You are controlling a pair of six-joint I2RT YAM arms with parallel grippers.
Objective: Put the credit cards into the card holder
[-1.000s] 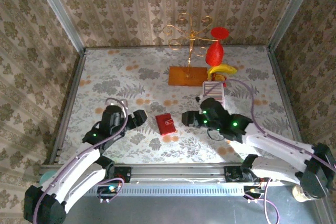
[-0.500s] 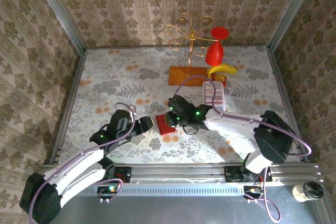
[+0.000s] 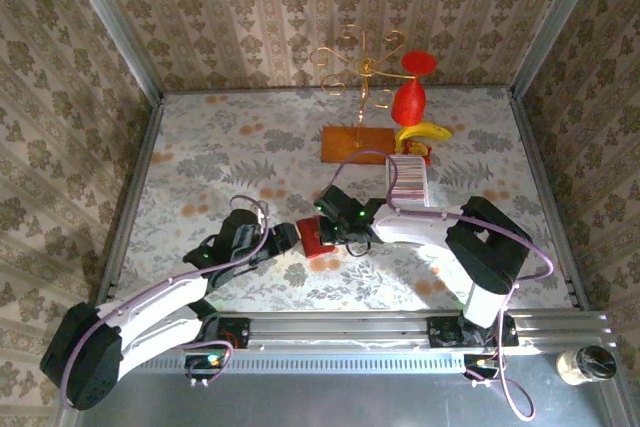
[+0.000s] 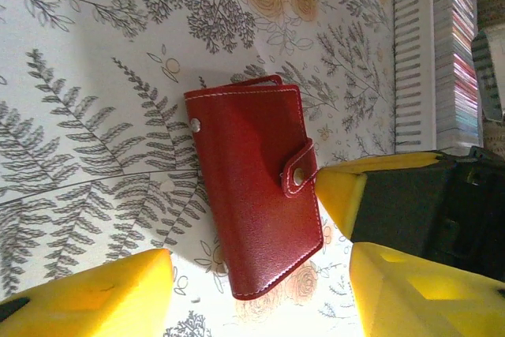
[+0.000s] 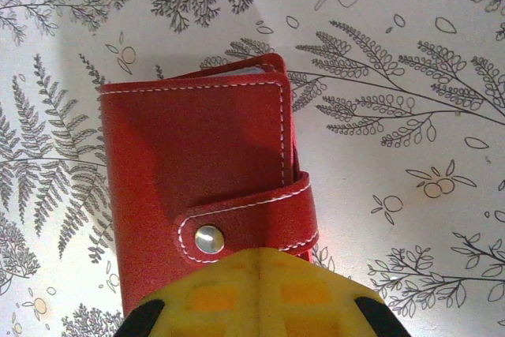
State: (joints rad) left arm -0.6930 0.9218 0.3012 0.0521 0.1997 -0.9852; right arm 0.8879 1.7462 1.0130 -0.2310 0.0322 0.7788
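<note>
The left gripper's [image 4: 260, 266] yellow jaws are spread wide, with the near end of the card holder [image 4: 252, 195] showing between them; whether they touch it I cannot tell. The right gripper's [image 5: 256, 266] jaws look pressed together, tip against the snap tab's edge. The red holder lies shut and flat on the table [image 3: 200, 162]. In the left wrist view its long axis runs about 11 to 5, tab at 3 o'clock. The credit cards [image 3: 408, 179] stand in a white tray [image 4: 410, 53] at 1 o'clock.
</note>
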